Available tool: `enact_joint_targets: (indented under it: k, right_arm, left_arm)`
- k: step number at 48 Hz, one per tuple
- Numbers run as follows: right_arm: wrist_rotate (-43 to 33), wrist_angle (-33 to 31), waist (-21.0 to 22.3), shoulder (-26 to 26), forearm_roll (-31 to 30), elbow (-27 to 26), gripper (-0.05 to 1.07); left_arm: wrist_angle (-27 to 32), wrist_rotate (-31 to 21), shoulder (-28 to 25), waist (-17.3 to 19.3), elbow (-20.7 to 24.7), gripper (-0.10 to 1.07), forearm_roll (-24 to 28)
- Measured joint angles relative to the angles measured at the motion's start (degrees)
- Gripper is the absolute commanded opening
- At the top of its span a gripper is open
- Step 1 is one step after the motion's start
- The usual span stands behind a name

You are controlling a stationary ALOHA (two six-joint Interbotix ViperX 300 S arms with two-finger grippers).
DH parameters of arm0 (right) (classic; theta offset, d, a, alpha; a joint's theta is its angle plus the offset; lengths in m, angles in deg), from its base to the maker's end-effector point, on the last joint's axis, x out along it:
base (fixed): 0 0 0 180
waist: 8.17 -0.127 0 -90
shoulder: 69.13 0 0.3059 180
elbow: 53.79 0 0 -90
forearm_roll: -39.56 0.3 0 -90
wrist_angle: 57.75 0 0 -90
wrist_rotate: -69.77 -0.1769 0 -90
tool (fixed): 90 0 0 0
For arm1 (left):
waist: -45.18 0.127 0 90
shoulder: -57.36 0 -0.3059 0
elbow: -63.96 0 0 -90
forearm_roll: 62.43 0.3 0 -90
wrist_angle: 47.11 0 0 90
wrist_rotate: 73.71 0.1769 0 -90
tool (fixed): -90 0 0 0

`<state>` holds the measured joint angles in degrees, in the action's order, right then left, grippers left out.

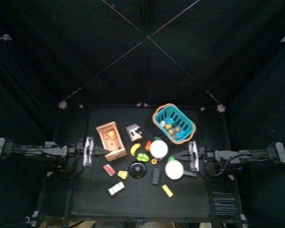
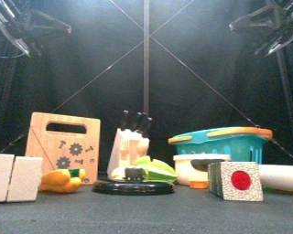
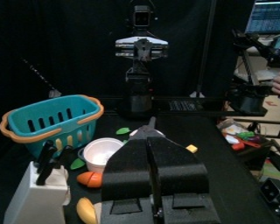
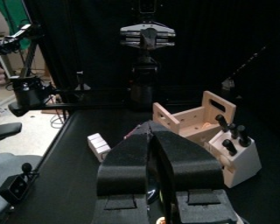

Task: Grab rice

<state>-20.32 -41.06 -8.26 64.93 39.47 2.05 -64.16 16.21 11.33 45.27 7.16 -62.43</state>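
Black curtains ring the desk [image 1: 139, 207]; both arms rest, fingers closed and empty. Next: reach the rice [image 1: 159, 149].

You are looking at a teal basket [image 1: 174, 118] sitting ahead of the left jaws, and a wooden crate [image 1: 111, 137] lying ahead of the right jaws.

**Colours on my table**

I see the rice [image 1: 158, 149] as plain white, near the table's middle. The basket [image 1: 174, 118] toward the far right corner is teal with an orange rim. My wooden crate [image 2: 62, 144] is tan with dark gear shapes. A white box [image 2: 241, 180] at the front right edge shows a red disc. The table [image 1: 139, 200] and curtains [image 1: 61, 44] are black.
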Motion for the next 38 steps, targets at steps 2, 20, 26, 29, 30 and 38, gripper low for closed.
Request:
enact_joint_targets:
  k: [2, 20, 26, 29, 30, 38]
  right_arm:
    - [0.0, 0.0, 0.1, 0.0, -0.1, 0.0, 0.01]
    - [-2.4, 0.0, 3.9, -7.3, 2.1, -2.5, 0.02]
    - [-2.4, -0.3, 6.3, -11.0, 5.4, -4.4, 0.02]
    - [-2.3, -1.2, 7.6, -12.7, 7.3, -5.5, 0.02]
    - [-2.3, -1.7, 7.8, -13.2, 7.8, -5.8, 0.02]
    - [-2.4, -7.4, 10.0, -15.6, 11.3, -8.3, 0.02]
  left_arm:
    - [0.1, 0.0, -0.1, -0.1, 0.0, -0.03, -0.3]
    - [0.1, -0.3, -1.2, -0.6, 0.1, -0.02, -3.5]
    - [0.0, -0.3, -3.9, -0.8, 0.4, 0.00, -3.4]
    - [-0.1, -0.3, -5.6, -0.8, 0.8, 0.02, -3.5]
    - [-0.2, -0.3, -6.2, -0.8, 1.0, 0.03, -3.5]
    - [-1.2, -0.4, -10.1, -0.9, 1.6, 0.10, -3.4]
